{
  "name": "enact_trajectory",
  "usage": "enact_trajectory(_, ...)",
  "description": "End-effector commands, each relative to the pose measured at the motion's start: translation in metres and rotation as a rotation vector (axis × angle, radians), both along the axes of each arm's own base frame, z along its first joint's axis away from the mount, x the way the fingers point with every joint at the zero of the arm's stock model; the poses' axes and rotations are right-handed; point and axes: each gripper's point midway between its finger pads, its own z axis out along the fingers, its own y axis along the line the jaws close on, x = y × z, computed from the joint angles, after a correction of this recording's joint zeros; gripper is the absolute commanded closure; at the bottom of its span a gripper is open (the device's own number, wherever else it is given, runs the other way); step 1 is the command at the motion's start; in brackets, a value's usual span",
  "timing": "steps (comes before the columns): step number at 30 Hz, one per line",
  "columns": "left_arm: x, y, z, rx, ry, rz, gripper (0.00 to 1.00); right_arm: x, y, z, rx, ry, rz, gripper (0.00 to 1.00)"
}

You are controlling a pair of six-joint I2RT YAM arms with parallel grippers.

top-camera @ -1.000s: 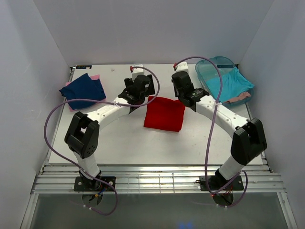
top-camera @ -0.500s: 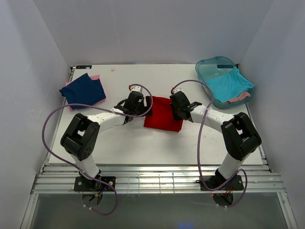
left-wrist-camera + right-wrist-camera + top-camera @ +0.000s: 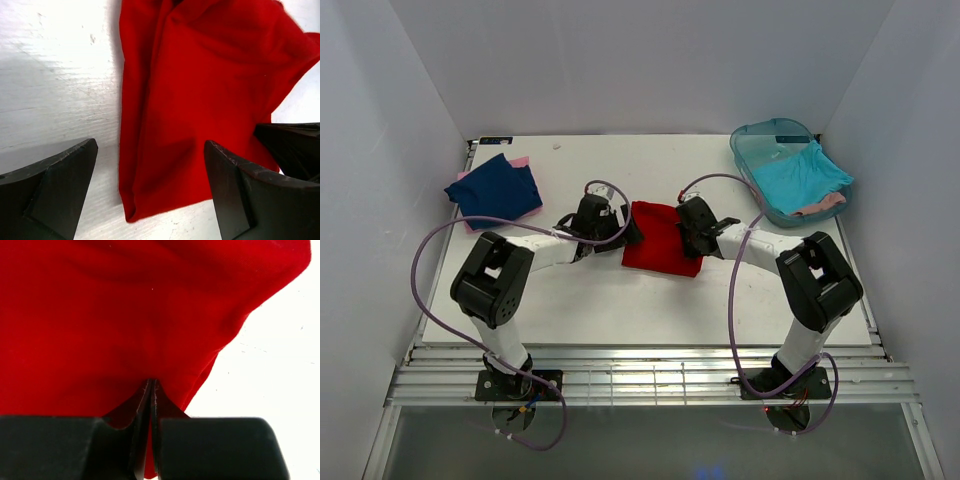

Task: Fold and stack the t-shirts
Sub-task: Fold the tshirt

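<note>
shirt [image 3: 661, 240] centre, stack [image 3: 496, 188] left, tub [image 3: 752, 152] right

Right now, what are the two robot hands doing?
Left gripper: open over the red t-shirt.
Right gripper: shut, pinching the red t-shirt.

L fingers [image 3: 50, 195] wide apart, low; R fingers [image 3: 65, 447] tight together, low.

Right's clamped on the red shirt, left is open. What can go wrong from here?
1. The right gripper is shut on just the edge of the folded bright red cloth t-shirt, near a corner; that thin bite may slip or catch only the top layer.
2. The left gripper is open astride the opposite edge, pinching nothing; if the right gripper pulls first, the shirt will likely drag and unfold.
</note>
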Motion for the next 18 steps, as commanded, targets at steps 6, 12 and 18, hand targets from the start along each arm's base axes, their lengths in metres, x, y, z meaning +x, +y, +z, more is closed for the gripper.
enact_trajectory(6,0.001,-0.029,-0.020,-0.115,0.067,-0.077,0.02,-0.002,-0.003,-0.003,-0.003,-0.008,-0.012,0.92)
enact_trajectory(12,-0.007,-0.050,-0.026,-0.160,0.096,-0.101,0.02,-0.003,-0.004,-0.005,-0.006,-0.006,-0.013,0.92)
enact_trajectory(18,-0.031,-0.086,-0.032,-0.180,0.123,-0.137,0.02,-0.001,-0.003,-0.008,-0.015,0.000,-0.012,0.92)
